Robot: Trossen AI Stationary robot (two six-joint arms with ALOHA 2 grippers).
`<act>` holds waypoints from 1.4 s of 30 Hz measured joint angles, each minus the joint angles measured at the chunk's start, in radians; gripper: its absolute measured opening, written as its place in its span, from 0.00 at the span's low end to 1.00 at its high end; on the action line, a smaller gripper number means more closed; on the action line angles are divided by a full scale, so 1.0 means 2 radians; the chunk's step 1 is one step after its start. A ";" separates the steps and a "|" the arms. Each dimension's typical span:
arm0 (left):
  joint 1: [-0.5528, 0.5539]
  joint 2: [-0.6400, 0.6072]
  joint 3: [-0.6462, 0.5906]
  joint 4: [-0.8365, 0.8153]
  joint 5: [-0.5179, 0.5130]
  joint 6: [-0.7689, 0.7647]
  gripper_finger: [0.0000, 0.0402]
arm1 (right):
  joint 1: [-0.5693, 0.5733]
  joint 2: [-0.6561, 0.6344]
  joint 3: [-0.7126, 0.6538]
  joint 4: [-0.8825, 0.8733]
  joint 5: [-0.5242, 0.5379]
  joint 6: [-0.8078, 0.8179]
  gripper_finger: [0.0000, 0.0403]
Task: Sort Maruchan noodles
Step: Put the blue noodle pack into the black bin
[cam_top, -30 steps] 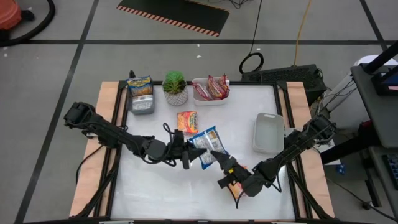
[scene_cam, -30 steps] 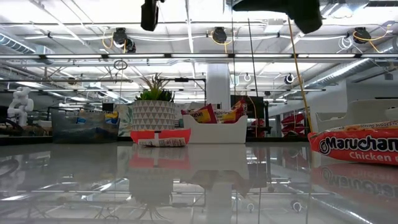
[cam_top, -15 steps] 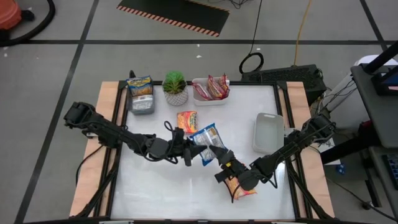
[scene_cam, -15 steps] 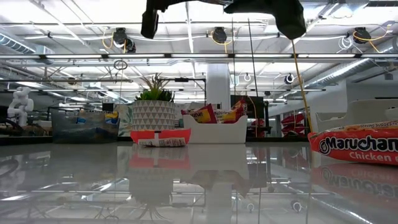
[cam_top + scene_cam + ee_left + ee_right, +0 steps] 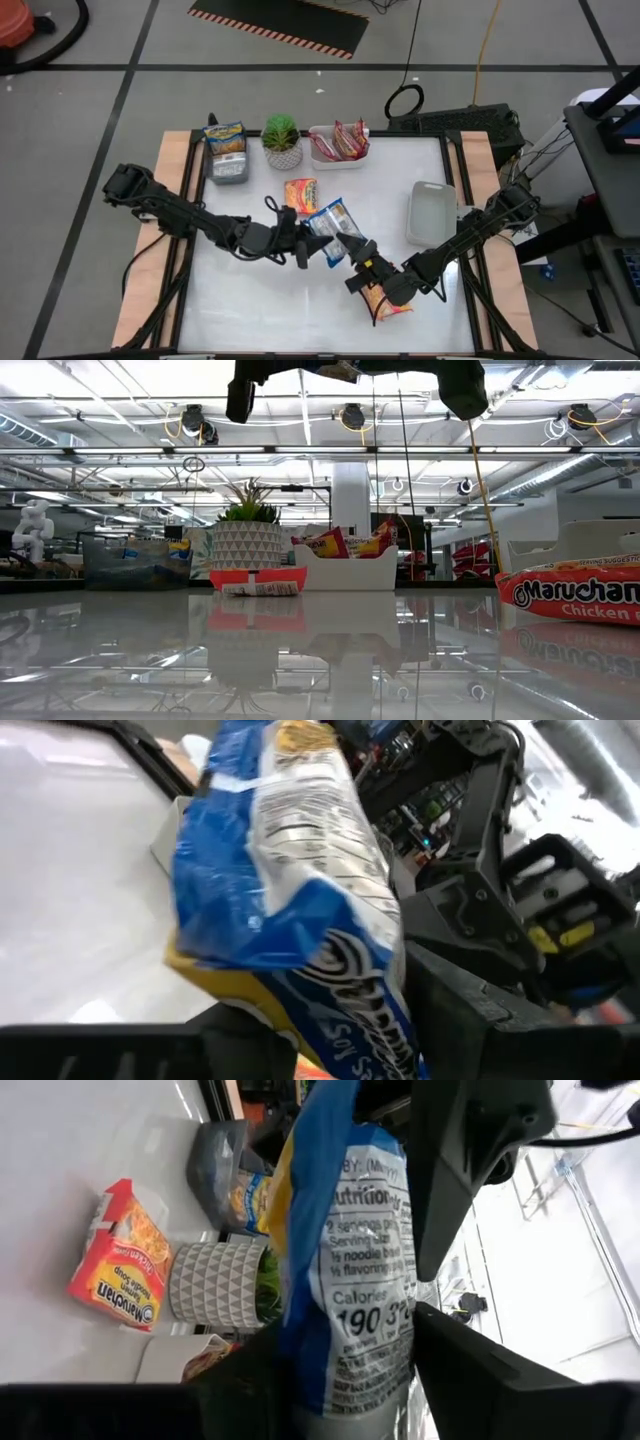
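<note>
Let the right gripper (image 5: 352, 250) pinch the blue packet (image 5: 330, 225) firmly (both grippers now straddle it, half-open) before the left gripper (image 5: 306, 243) lets go.

Bare tabletop (image 5: 240, 295) beside both arms

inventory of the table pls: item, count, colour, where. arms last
Blue packet: 1, blue and yellow, mid-table, lifted between both grippers.
Red packet: 1, flat below the plant.
Orange packet: 1, front, under the right arm.
Grey tray: 1, back left, holds blue-trimmed packets.
White tray: 1, back centre, holds red packets.
Empty tray: 1, pale grey, right side.
Plant: 1, green, between the back trays.
Left gripper: half-open around blue packet.
Right gripper: around the same packet.
</note>
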 joint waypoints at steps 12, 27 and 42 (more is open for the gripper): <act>-0.005 0.000 0.000 -0.003 0.004 0.053 0.85 | 0.000 0.000 0.000 -0.001 0.002 0.026 0.33; -0.013 -0.061 0.000 -0.118 -0.016 0.250 1.00 | 0.000 0.000 0.000 0.027 0.005 0.039 0.31; -0.127 -0.097 0.001 -0.326 -0.022 0.215 1.00 | -0.024 0.000 0.000 0.080 -0.084 0.210 0.31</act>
